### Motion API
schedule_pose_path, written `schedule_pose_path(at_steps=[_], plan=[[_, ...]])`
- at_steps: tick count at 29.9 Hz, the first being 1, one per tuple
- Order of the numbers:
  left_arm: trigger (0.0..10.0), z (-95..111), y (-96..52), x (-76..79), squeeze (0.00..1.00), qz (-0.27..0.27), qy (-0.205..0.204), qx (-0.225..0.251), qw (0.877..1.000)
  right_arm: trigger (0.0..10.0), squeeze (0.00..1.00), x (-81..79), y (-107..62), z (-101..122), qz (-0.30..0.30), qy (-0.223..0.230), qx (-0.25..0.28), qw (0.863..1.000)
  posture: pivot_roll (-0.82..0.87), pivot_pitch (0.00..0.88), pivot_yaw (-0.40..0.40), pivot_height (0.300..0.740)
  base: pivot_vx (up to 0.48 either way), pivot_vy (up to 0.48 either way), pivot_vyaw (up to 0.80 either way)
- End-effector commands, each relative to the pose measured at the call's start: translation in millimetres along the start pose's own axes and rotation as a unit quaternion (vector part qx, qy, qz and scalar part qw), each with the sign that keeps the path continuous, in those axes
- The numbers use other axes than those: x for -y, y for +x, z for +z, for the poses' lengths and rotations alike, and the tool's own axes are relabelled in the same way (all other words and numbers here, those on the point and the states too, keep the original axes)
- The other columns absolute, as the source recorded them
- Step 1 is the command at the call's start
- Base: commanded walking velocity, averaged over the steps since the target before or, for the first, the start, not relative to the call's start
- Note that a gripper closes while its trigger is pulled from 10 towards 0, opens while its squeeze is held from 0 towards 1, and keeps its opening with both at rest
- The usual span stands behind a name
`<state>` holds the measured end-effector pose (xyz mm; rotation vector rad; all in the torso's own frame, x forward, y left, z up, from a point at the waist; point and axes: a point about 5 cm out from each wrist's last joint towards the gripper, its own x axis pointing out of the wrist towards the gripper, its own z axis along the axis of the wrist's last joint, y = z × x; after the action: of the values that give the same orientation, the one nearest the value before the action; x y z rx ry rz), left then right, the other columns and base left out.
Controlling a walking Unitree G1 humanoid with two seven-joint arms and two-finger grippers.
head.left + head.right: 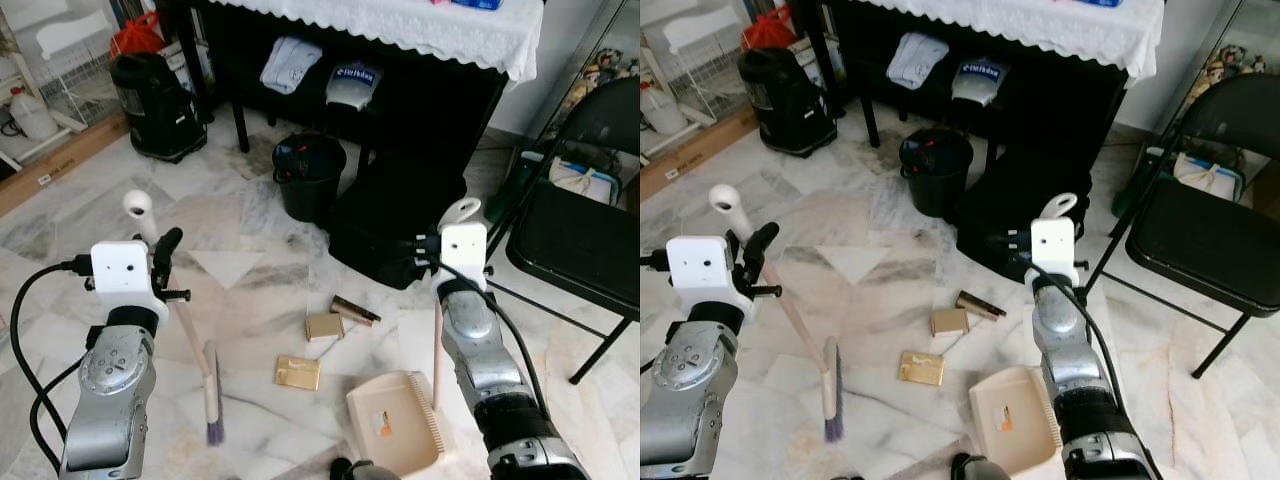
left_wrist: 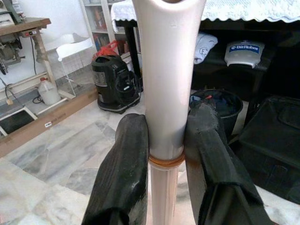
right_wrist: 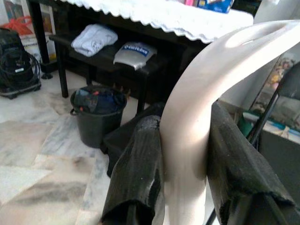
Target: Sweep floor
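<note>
Three bits of litter (image 1: pixel 298 372) lie on the floor between my brush (image 1: pixel 212 400) and dustpan (image 1: pixel 395 425). My left gripper (image 2: pixel 165 154) pinches the brush handle; my right gripper (image 3: pixel 185 154) pinches the dustpan handle. I should sweep low toward the pan, keeping its lip flat.

A lived-in home: marble floor (image 1: pixel 250 270), lace-covered tabletop (image 1: pixel 420 25), folded clothes (image 1: pixel 290 62) on a shelf, a bin (image 1: pixel 308 178), folding chair (image 1: pixel 580 230) and vacuum (image 1: pixel 155 95).
</note>
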<state>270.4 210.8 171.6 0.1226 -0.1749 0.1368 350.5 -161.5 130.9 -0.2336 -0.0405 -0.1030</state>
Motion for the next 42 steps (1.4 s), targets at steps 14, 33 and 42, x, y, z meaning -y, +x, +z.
schedule_pose_path(at_steps=[14,33,42], plan=[[10.0,4,0.6,-5.8,0.0,0.007,-0.005,0.026,1.0,10.0,0.0,-19.2,13.7,-5,0.04,-0.044,-0.005,0.998,-0.05,0.242,-0.05,0.74,0.0,0.0,0.0],[10.0,8,0.9,-1.6,0.0,-0.014,-0.011,0.031,0.999,10.0,0.0,-22.4,13.9,-12,0.03,-0.013,-0.012,0.999,-0.04,0.259,-0.043,0.74,0.0,0.0,0.0],[10.0,11,2.0,-1.1,0.0,-0.017,-0.011,0.036,0.999,10.0,0.0,-17.0,17.3,11,0.006,0.01,0.069,0.998,-0.04,0.258,-0.044,0.74,0.0,0.0,0.0]])
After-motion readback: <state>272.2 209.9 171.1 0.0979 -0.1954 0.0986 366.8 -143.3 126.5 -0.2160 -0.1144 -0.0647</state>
